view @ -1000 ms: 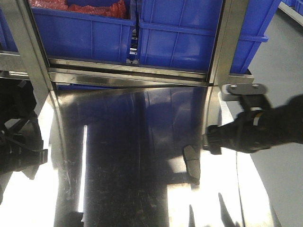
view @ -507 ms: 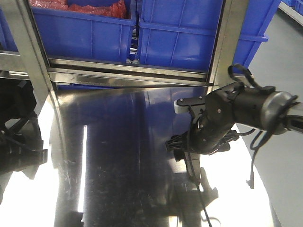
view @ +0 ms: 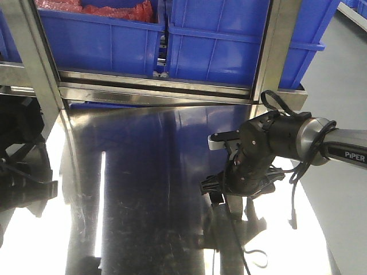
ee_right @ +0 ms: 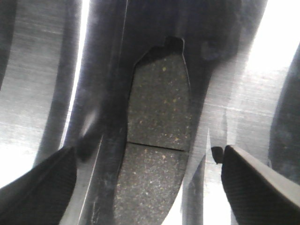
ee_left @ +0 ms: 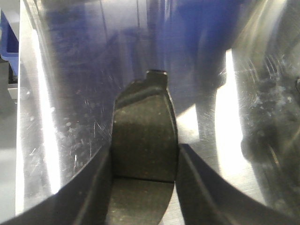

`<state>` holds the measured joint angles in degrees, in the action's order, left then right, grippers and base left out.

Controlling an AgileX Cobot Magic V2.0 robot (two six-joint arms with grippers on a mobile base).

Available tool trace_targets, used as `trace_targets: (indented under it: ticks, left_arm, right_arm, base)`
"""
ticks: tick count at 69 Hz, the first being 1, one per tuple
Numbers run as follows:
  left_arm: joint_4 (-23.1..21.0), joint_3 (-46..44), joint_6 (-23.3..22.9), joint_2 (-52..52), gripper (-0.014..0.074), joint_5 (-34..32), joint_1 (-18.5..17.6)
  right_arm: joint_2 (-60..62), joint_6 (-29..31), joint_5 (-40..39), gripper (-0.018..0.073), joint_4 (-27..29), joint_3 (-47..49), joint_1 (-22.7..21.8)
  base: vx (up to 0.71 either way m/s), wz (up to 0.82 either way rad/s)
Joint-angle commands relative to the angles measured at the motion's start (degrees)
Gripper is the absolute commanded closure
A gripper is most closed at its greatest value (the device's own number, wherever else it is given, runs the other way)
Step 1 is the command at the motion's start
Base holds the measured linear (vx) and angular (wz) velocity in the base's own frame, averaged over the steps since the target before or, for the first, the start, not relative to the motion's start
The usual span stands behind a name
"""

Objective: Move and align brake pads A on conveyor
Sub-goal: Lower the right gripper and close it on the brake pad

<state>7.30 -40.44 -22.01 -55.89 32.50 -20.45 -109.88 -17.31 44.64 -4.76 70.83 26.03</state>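
A shiny steel table [view: 143,172] fills the front view. It mirrors the blue bins [view: 218,46] that stand along its far edge behind a steel frame [view: 34,63], and the far left bin holds something red [view: 114,8]. The black right arm [view: 287,140] reaches in from the right side and bends down to the table's right part, with a thin cable [view: 295,197] looping off it. Its wrist view looks straight down. The right gripper [ee_right: 149,187] is spread wide, one dark finger [ee_right: 37,187] at the left edge and the other at the right edge. The first pad [ee_right: 159,117] lies flat on the steel between them, well clear of both and touched by neither. This pad is dark grey and speckled, with a thin groove across its rough face and a small tab at its far end. In the left wrist view, the left gripper [ee_left: 143,192] is closed snugly on the second pad [ee_left: 143,136], its two black fingers [ee_left: 89,187] pressing the pad's long sides. This pad points away from the camera over the scratched steel, with a groove across it near the fingers and a small tab at its far tip. It hangs well above the table. At the front view's left edge there is only a dim dark shape [view: 23,172], too murky to make out.
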Motion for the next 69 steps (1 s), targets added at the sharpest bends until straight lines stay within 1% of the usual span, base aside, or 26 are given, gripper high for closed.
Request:
trace_targets:
  ticks: [1, 7, 13, 45, 58, 69]
  left_arm:
    - [0.4, -1.7, 0.0, 0.8, 0.0398, -4.2, -0.2]
    - [0.4, -1.7, 0.0, 0.8, 0.0398, -4.2, -0.2]
    - [0.4, -1.7, 0.0, 0.8, 0.0398, -4.2, -0.2]
    - [0.4, -1.7, 0.0, 0.8, 0.0398, -4.2, -0.2]
    - [0.4, -1.7, 0.0, 0.8, 0.0398, -4.2, -0.2]
    - [0.4, -1.7, 0.0, 0.8, 0.0398, -4.2, -0.2]
  right_arm:
    - [2.7, -0.2, -1.1, -0.0025, -0.6, 1.7, -0.2]
    - [2.3, -0.2, -1.0, 0.0001, -0.6, 1.7, -0.2]
    - [1.7, -0.2, -0.7, 0.0045, -0.6, 1.7, -0.2]
    - [2.9, 0.1, -1.9, 0.032, -0.5, 1.7, -0.2]
    - [3.8, 0.2, -2.0, 0.0411, -0.5, 1.7, -0.2]
    - [5.1, 0.2, -2.1, 0.0463, -0.7, 1.7, -0.2]
  base:
    - [0.0, 0.0]
    - [0.0, 0.0]
    - [0.0, 0.0]
    - [0.0, 0.0]
    - [0.0, 0.0]
    - [0.0, 0.0]
